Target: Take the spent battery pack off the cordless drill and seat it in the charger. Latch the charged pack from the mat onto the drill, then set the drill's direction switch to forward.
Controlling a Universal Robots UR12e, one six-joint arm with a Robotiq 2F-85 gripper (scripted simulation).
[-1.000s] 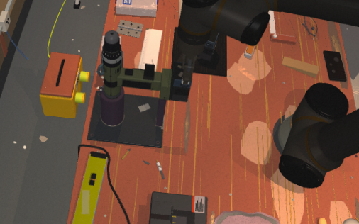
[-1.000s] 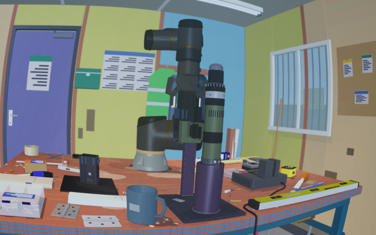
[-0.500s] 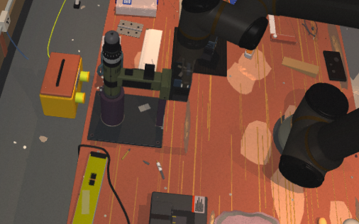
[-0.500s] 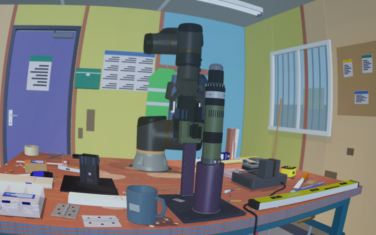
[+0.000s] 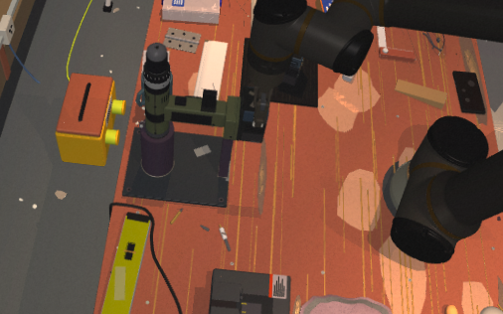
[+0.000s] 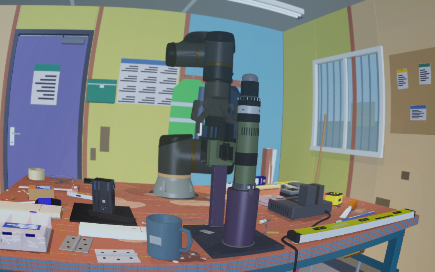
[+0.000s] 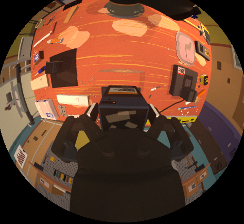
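The spent battery pack (image 7: 123, 108), a dark block with a blue edge, sits on the end of the drill's handle (image 5: 206, 110), and my gripper (image 7: 123, 113) is open around it, holding nothing. The green drill (image 6: 246, 135) stands upright in a purple holder (image 6: 240, 216) on a dark base plate. The charged pack (image 6: 103, 195) stands on a black mat (image 6: 102, 213) to the left. The charger (image 6: 298, 203) sits on the bench's right side, with a dark block on it. The drill's direction switch is not clear to me.
Behind the drill rises the arm's grey base (image 6: 174, 169). A blue mug (image 6: 165, 236) stands in front of the base plate, with hinges (image 6: 77, 243) and a parts box (image 6: 11, 230) to its left. A yellow level (image 6: 351, 225) lies along the right edge.
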